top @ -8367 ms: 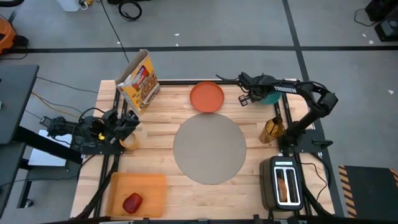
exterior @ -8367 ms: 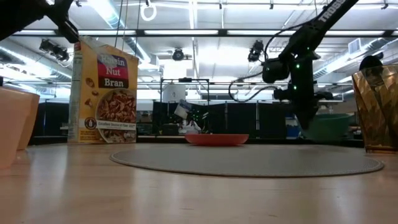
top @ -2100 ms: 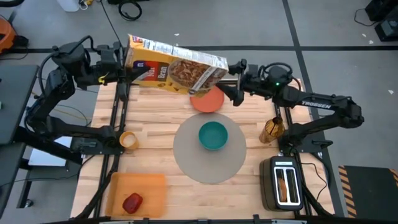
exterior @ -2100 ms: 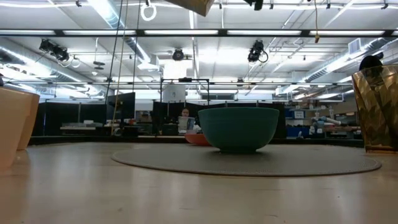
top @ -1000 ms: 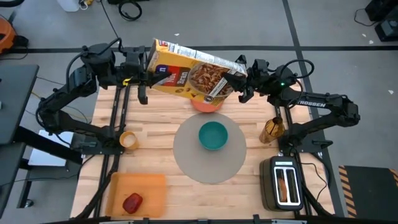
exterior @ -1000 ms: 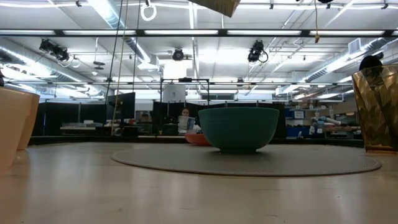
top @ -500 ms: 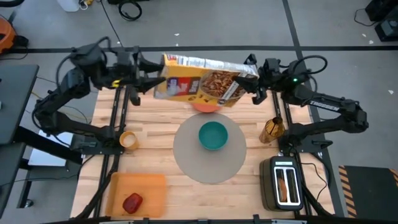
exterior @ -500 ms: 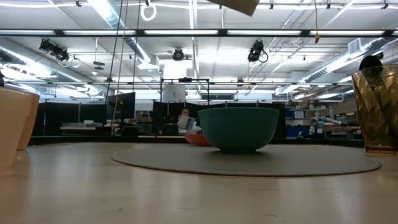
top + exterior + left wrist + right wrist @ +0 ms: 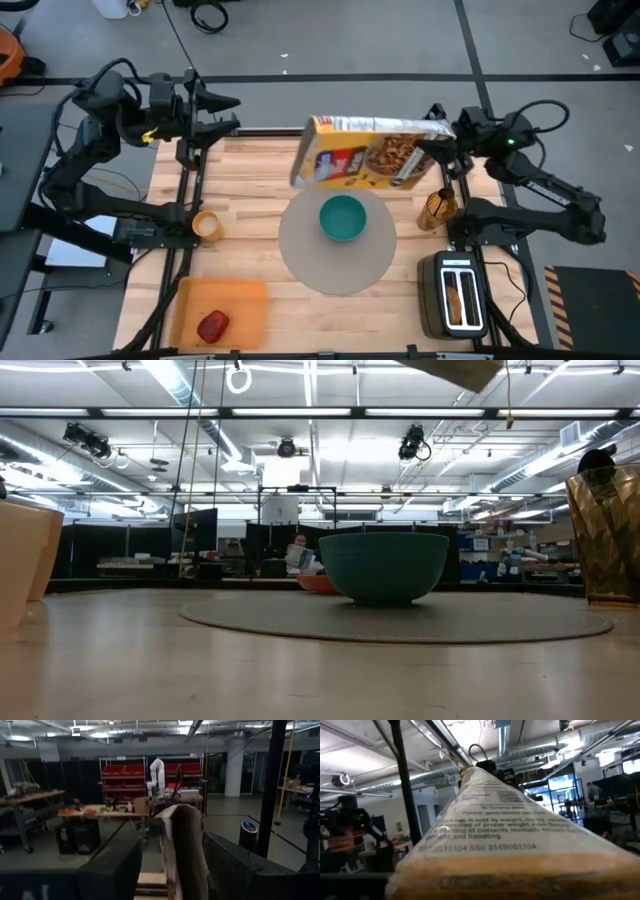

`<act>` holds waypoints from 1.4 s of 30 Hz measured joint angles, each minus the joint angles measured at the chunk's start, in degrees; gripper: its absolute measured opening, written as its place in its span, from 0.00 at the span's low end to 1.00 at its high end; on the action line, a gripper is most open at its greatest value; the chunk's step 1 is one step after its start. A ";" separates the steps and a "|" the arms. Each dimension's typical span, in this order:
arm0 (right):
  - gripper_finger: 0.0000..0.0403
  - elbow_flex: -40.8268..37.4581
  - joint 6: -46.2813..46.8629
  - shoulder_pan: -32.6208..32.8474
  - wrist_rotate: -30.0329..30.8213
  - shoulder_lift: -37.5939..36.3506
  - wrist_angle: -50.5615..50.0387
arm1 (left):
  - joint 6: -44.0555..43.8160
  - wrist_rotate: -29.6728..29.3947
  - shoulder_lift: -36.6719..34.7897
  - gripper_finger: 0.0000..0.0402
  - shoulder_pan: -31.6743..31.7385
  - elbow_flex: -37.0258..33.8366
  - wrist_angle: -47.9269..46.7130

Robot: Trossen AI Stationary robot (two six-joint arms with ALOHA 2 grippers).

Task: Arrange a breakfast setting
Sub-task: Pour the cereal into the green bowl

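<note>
The right gripper (image 9: 443,150) is pinching one end of the yellow cardboard cereal box (image 9: 365,153) and carrying it on its side in the air, with the free end reaching away from the fingers and hanging above the far edge of the large round grey mat (image 9: 300,255). Just below and ahead of that gripper, the teal bowl (image 9: 343,218) is sitting upright near the middle of the mat. The left gripper (image 9: 222,112) is waiting with its fingers spread and empty, off the table's far left corner and well apart from the box. Hidden mostly under the box, the orange plate (image 9: 318,584) is showing only as a sliver behind the bowl in the low view. The red apple (image 9: 213,325) is lying on an orange tray (image 9: 245,300), and the small yellow cup (image 9: 205,224) is standing near the left edge. The risk now appears to be the single grip at one end: the long box could be sagging or twisting in the fingers, slipping free onto the bowl, or tipping so steeply that cereal spills past the rim onto the mat.
</note>
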 joint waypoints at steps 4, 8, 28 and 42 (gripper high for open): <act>0.38 -0.05 -0.53 -2.65 -2.71 -5.15 -9.73 | -1.51 -0.07 2.32 0.52 -1.01 -0.02 -1.66; 0.38 -0.09 -2.11 -4.30 -4.24 -11.12 -16.57 | -2.41 -0.16 4.86 0.52 -3.05 -0.04 -0.69; 0.38 0.08 -6.46 -5.44 -3.83 -27.13 -45.85 | -8.25 -3.83 15.40 0.52 -13.06 -0.04 -0.89; 0.38 5.76 -7.99 -5.42 -0.61 -22.31 -56.69 | -13.85 -17.01 19.17 0.52 -13.70 -0.07 -23.27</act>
